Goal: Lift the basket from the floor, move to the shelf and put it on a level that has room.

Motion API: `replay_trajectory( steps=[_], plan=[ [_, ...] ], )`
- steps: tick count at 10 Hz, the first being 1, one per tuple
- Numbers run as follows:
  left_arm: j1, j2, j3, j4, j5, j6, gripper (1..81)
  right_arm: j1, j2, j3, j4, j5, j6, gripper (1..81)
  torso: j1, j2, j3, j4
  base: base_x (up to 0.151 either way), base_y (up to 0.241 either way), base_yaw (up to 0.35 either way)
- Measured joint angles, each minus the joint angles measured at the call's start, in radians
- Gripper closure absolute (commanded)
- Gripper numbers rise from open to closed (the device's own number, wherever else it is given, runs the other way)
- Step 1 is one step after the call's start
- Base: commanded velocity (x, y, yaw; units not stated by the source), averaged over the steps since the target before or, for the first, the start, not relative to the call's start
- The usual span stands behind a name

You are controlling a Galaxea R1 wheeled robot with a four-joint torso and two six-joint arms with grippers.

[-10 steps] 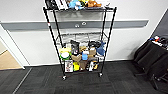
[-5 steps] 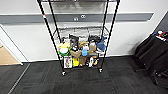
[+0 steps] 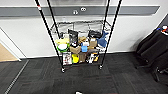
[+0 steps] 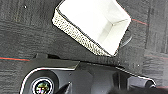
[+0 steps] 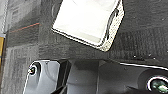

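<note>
Apparently my basket point(image 4: 91, 23) rests on the dark carpet point(image 4: 22, 37) beyond both wrists, with the shelf point(image 3: 80, 37) facing me, though I cannot tell how either end effector is set.

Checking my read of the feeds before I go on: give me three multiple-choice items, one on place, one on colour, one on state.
1. The shelf stands against:
A. a white wall with a grey band
B. a window
C. a doorway

2. The basket lining is:
A. red
B. cream-white
C. black

3. The basket holds:
A. books
B. toys
C. nothing

Answers:
1 A, the head view shows the wall behind the rack.
2 B, pale inside in both wrist views.
3 C, its inside is bare, on dark carpet.
</note>
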Motion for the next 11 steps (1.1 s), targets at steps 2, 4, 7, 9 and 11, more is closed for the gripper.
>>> replay_trajectory(
  steps=[2, 4, 7, 9, 11],
  plan=[
    [-0.024, -0.006, 0.000, -0.012, 0.027, 0.000, 1.0, -0.002, 0.000, 0.000, 0.000, -0.007, 0.000, 1.0, 0.044, -0.069, -0.001, 0.000, 0.000, 0.000, 0.000],
    [-0.049, -0.008, 0.000, -0.016, 0.047, 0.000, 1.0, -0.003, -0.006, 0.000, 0.000, -0.025, 0.000, 1.0, 0.087, -0.138, -0.002, 0.000, 0.000, 0.000, 0.000],
    [-0.085, -0.008, -0.003, -0.017, 0.116, 0.000, 1.0, 0.004, -0.013, 0.001, 0.000, -0.077, 0.001, 1.0, 0.151, -0.241, -0.002, 0.000, 0.000, 0.000, 0.000],
    [-0.137, -0.020, -0.006, -0.016, 0.204, 0.000, 1.0, 0.008, -0.019, 0.002, 0.000, -0.086, 0.001, 1.0, 0.194, -0.308, -0.002, 0.000, 0.000, 0.000, 0.000],
    [-0.176, -0.052, -0.010, -0.002, 0.279, 0.001, 1.0, 0.008, -0.030, 0.002, -0.001, -0.097, 0.003, 1.0, 0.238, -0.377, -0.002, 0.000, 0.000, 0.000, 0.000]
  ],
)
